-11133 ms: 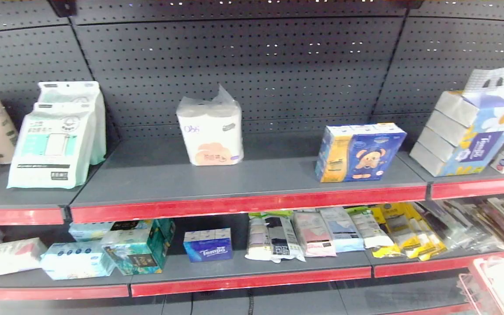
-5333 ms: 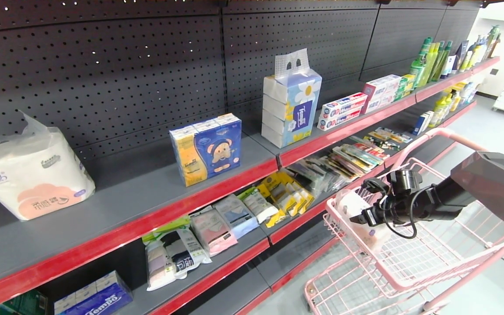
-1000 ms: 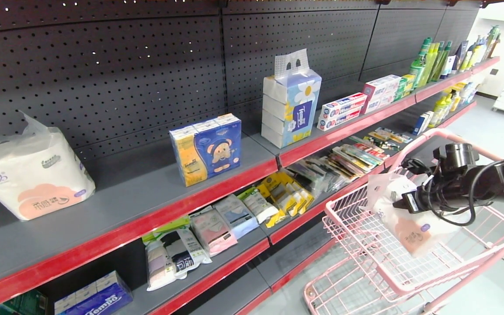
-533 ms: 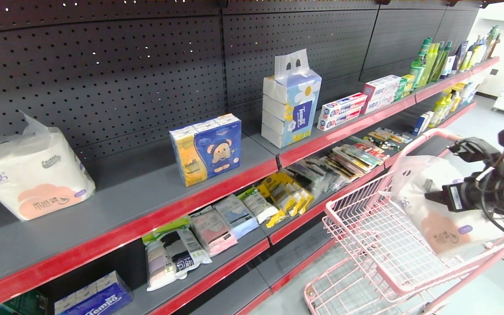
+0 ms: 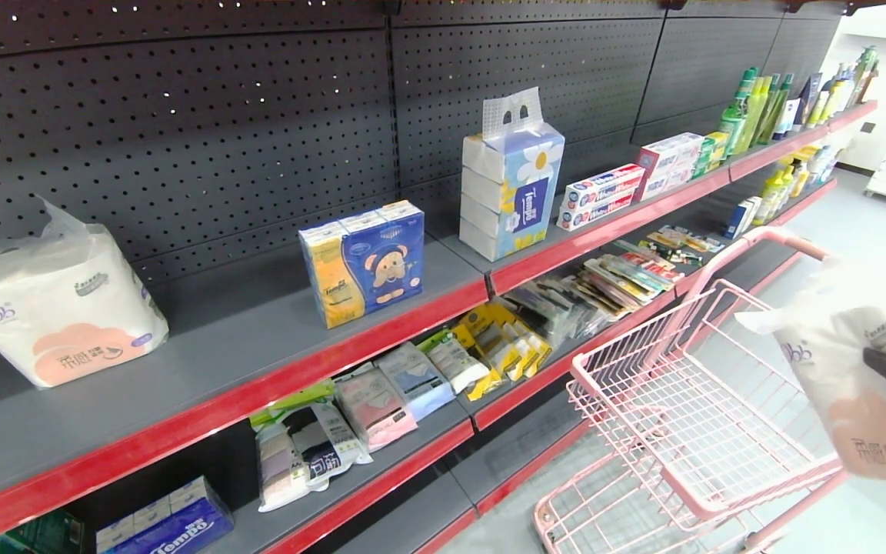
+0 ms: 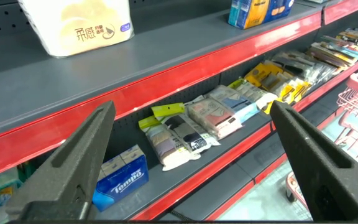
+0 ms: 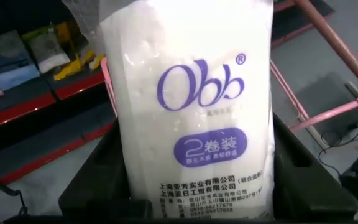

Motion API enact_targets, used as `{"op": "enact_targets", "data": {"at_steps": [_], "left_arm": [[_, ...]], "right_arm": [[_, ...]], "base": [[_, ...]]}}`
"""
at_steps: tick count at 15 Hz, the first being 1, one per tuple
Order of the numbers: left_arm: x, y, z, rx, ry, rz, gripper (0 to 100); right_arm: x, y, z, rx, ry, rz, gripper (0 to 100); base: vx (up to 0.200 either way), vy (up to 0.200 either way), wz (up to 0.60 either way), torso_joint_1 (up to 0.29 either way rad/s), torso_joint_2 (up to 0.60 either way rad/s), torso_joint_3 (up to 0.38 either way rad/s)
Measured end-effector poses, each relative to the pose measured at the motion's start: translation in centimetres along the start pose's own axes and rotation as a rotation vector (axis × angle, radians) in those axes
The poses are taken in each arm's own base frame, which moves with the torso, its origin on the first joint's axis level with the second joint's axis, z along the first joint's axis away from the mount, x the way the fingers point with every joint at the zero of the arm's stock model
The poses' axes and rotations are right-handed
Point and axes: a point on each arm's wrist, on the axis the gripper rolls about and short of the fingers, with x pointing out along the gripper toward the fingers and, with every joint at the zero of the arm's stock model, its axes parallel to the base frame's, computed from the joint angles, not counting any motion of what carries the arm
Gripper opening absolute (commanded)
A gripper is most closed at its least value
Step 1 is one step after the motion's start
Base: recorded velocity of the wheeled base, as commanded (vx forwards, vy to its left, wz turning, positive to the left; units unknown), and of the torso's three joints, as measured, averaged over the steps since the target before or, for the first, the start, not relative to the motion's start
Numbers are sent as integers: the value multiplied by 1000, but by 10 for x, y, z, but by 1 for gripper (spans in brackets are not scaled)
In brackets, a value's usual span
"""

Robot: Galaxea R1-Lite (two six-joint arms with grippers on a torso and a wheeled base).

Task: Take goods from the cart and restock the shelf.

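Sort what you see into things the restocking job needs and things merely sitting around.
Job: held roll pack, pink cart, upper shelf.
Sitting around: bear tissue pack, tall tissue pack, toothpaste boxes, green bottles, lower-shelf packets.

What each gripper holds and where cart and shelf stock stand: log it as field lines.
cart: pink, basket looks empty
shelf: matching pack standing at left, bare space beside it
right gripper: shut on roll paper pack, lifted at the cart's right
left gripper: open, empty, facing the shelf
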Motion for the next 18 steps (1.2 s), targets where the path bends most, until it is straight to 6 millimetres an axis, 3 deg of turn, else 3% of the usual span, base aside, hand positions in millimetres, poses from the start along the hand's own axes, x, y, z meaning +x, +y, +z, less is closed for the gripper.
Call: {"op": "enact_targets", "data": {"at_steps": [4, 8, 12, 18], "left_arm": [[0, 0, 0, 0, 0, 0, 100], [0, 0, 0, 0, 0, 0, 100], [0, 0, 0, 0, 0, 0, 100], [0, 0, 0, 0, 0, 0, 100]], "right_arm": [[-59, 6, -23, -2, -178, -27, 0], [-97, 4, -28, -28, -339, -55, 0], [-109, 3, -29, -41, -399, -72, 0], [-111, 5, -35, -52, -398, -72, 0]], "base": [[0, 0, 0, 0, 0, 0], [0, 0, 0, 0, 0, 0], [0, 0, 0, 0, 0, 0], [0, 0, 0, 0, 0, 0]]}}
